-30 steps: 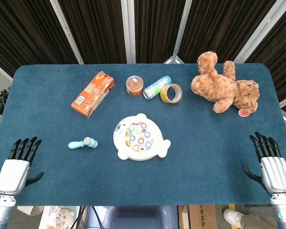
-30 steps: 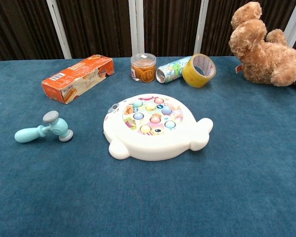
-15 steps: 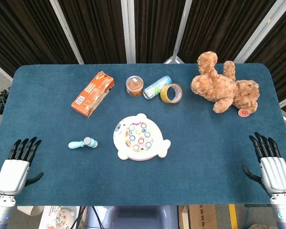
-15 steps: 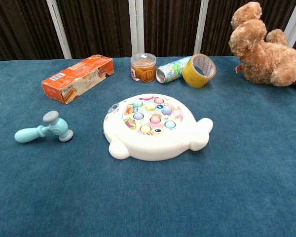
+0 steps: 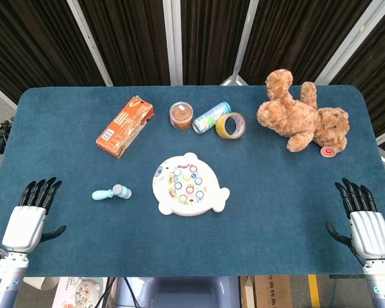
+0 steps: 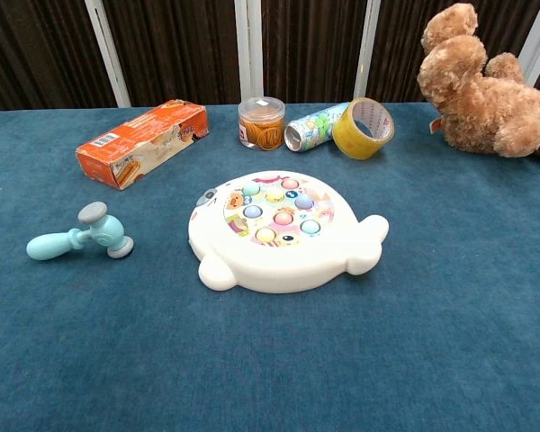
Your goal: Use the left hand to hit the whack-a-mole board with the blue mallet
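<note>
Left hand (image 5: 27, 224) sits at the near left corner of the table (image 5: 64, 128), fingers stretched out and apart, holding nothing, well apart from the blue mallet (image 5: 111, 192). That mallet lies flat on the blue cloth, handle pointing left, grey-capped head toward the whack-a-mole board (image 5: 188, 185). In the chest view the mallet (image 6: 79, 235) rests just to the left of the board (image 6: 283, 232), not touching it. The white board sits mid-table with its coloured buttons facing up. Over on the other side, the right hand (image 5: 367, 223) waits at the near right corner, fingers spread too, nothing in it. Behind the board, along the far side: an orange box (image 5: 125, 126), a small round jar (image 5: 181, 115), a can lying on its side (image 5: 211, 117) touching a roll of yellow tape (image 5: 230, 126), and a brown teddy bear (image 5: 301, 115) sprawled at far right.
</note>
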Robot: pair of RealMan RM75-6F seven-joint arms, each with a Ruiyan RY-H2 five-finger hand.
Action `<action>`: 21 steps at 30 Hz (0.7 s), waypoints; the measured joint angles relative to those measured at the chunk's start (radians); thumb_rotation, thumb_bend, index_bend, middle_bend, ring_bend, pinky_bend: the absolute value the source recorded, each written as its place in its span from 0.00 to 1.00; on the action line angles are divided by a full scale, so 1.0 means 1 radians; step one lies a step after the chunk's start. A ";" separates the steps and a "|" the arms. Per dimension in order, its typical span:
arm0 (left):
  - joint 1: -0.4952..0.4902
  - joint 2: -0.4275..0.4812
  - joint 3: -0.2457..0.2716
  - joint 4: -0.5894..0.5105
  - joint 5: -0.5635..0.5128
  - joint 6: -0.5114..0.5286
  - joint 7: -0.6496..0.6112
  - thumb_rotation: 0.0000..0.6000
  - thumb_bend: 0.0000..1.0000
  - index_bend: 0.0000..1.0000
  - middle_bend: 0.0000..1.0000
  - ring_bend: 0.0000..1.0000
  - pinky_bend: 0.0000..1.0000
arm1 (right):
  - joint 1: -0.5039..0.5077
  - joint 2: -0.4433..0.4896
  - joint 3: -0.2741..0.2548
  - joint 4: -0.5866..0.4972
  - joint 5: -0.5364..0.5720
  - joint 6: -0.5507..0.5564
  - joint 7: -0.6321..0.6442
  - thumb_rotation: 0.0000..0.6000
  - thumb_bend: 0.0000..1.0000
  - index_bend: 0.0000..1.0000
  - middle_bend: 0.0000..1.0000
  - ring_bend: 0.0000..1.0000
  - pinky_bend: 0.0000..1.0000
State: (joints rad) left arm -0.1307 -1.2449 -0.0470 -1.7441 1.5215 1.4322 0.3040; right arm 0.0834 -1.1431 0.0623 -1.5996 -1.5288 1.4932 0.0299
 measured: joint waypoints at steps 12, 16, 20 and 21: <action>-0.132 -0.076 -0.129 -0.064 -0.243 -0.123 0.239 1.00 0.25 0.39 0.12 0.00 0.05 | 0.006 0.001 -0.001 -0.007 0.004 -0.014 0.002 1.00 0.32 0.00 0.00 0.00 0.00; -0.176 -0.125 -0.165 -0.047 -0.328 -0.146 0.315 1.00 0.28 0.41 0.14 0.00 0.05 | 0.006 0.002 -0.002 -0.010 0.004 -0.016 0.005 1.00 0.32 0.00 0.00 0.00 0.00; -0.220 -0.188 -0.191 -0.020 -0.412 -0.159 0.381 1.00 0.29 0.43 0.14 0.00 0.05 | 0.006 0.002 -0.003 -0.012 0.005 -0.018 0.006 1.00 0.32 0.00 0.00 0.00 0.00; -0.233 -0.208 -0.196 -0.011 -0.432 -0.162 0.397 1.00 0.30 0.43 0.14 0.00 0.05 | 0.006 0.003 -0.003 -0.012 0.005 -0.018 0.007 1.00 0.32 0.00 0.00 0.00 0.00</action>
State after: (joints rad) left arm -0.3634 -1.4527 -0.2431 -1.7555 1.0894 1.2706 0.7009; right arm 0.0898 -1.1404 0.0595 -1.6116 -1.5234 1.4747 0.0369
